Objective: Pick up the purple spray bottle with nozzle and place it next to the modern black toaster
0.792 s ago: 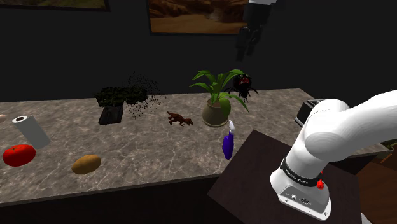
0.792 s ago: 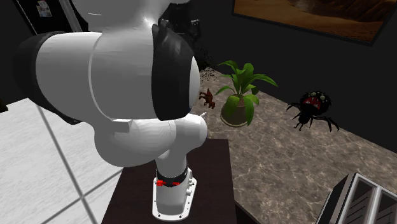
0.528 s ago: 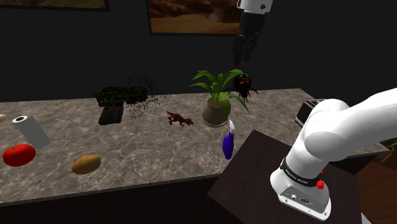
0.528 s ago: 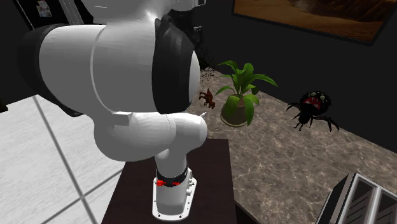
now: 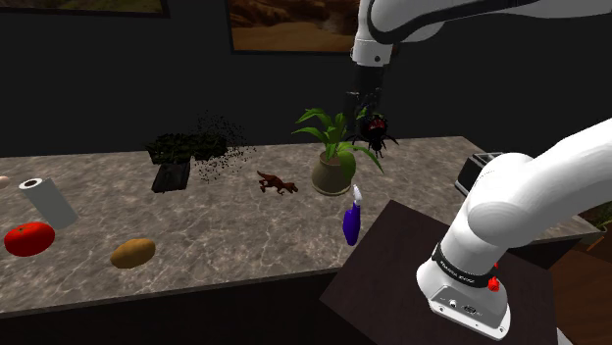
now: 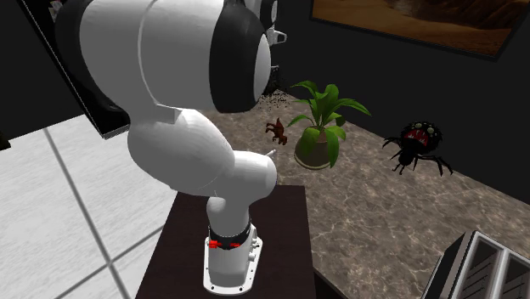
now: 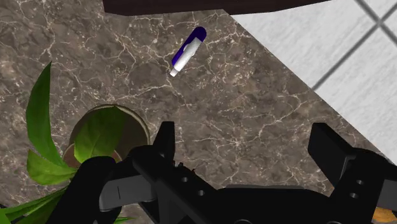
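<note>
Marbled table (image 5: 226, 227) carries the purple-and-white spray bottle (image 7: 188, 51) near its front edge, just beside the stand (image 5: 392, 257), seemingly upright, though that is hard to judge. Above the potted plant (image 5: 333, 165), the fingers (image 7: 167, 141) stand wide apart, holding nothing, likely spread for descending onto the bottle. The black toaster (image 5: 475, 172) sits well apart.

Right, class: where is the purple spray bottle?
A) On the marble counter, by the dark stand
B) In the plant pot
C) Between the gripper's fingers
A: the purple spray bottle sits on the marble counter beside the dark stand, and the open gripper holds nothing.
</note>
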`<control>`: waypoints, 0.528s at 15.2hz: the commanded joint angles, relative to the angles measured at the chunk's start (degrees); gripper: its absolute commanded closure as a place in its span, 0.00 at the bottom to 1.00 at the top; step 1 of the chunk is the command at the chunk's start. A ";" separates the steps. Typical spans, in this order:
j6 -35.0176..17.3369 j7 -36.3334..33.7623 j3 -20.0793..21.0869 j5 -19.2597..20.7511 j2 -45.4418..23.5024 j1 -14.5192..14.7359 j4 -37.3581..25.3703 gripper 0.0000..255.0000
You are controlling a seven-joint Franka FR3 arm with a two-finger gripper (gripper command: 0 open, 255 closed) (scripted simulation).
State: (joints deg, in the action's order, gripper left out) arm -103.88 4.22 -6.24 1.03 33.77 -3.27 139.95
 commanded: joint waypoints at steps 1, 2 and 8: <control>-2.79 -0.03 -0.71 -0.15 -2.56 -0.35 1.38 0.00; -4.25 0.06 -1.13 -0.24 -4.11 -0.52 1.91 0.00; -12.97 1.03 -3.64 -1.36 -14.59 -1.36 3.85 0.00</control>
State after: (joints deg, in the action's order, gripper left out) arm -115.58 5.08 -9.47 -0.18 20.40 -4.42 143.18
